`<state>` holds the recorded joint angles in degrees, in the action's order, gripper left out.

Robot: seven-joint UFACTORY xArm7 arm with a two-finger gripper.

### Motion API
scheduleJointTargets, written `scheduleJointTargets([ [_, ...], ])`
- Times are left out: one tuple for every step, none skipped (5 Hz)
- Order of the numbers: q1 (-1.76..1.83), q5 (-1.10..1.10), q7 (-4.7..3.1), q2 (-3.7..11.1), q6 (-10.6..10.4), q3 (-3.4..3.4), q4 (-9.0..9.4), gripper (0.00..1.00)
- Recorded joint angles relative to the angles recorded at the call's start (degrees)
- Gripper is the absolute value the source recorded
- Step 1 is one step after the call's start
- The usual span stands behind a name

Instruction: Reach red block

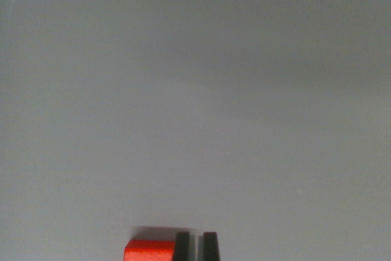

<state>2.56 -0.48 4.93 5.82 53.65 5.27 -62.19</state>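
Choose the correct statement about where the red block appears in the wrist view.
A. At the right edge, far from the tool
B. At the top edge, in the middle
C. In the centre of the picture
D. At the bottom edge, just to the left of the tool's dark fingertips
D: the red block sits at the bottom edge, directly to the wrist view's left of the tool, on the plain grey surface.

Only the very tips of the gripper (195, 246) show, poking up from the bottom edge of the wrist view; two fingertips (181, 247), both plain matte black; each is a short upright slab, slightly narrower at the top than lower down, with a flat squared-off end; a thin pale sliver of space runs between them; the surfaces look smooth and dull, without screws, cables, labels or markings visible; the rest of the arm lies outside the frame.
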Motion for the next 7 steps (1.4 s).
scheduleJointTargets([
  [0.29,0.06,0.35,0.54,-2.6,0.24,2.27,0.0],
  [0.29,0.06,0.35,0.54,-2.6,0.24,2.27,0.0],
  [0.57,0.13,0.7,1.06,-5.2,0.48,4.47,0.0],
  [0.57,0.13,0.7,1.06,-5.2,0.48,4.47,0.0],
  [0.84,0.19,1.03,1.56,-7.6,0.7,6.58,0.0],
  [0.84,0.19,1.03,1.56,-7.6,0.7,6.58,0.0],
  [1.09,0.24,1.33,2.02,-9.9,0.91,8.54,0.0],
])
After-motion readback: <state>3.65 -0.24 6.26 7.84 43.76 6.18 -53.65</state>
